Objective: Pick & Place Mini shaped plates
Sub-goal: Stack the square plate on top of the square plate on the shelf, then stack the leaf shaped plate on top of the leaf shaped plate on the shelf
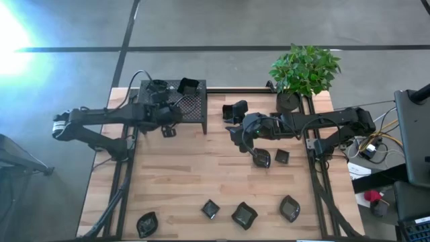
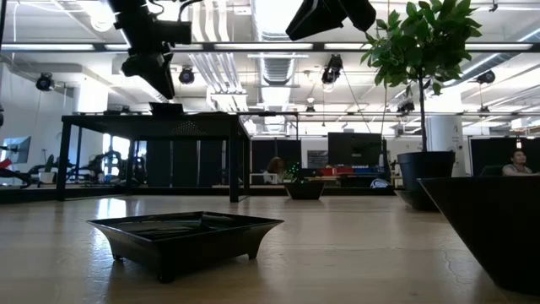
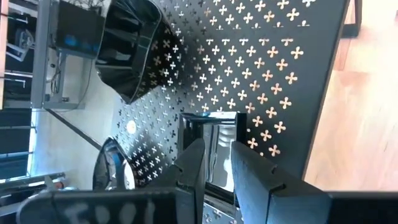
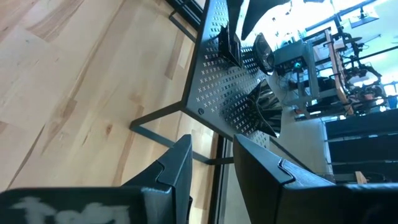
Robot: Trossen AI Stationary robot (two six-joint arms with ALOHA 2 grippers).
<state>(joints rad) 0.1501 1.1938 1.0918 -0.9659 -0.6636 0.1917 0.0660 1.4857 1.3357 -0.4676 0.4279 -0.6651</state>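
Worktop (image 1: 175,175) is light wood with a black perforated stand (image 1: 191,107) at the back, where the left gripper (image 3: 216,163) hovers, fingers slightly open and empty right above one mini plate (image 3: 217,146) on the stand. Right gripper (image 4: 211,168) hangs mid-worktop, fingers a little apart and empty, more mini plates (image 1: 244,215) along the front edge.

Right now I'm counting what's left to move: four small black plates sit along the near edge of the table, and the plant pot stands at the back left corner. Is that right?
Not quite. The plant pot stands at the back right corner, not the left; the high view shows it. The four small black plates do lie along the near edge of the table.
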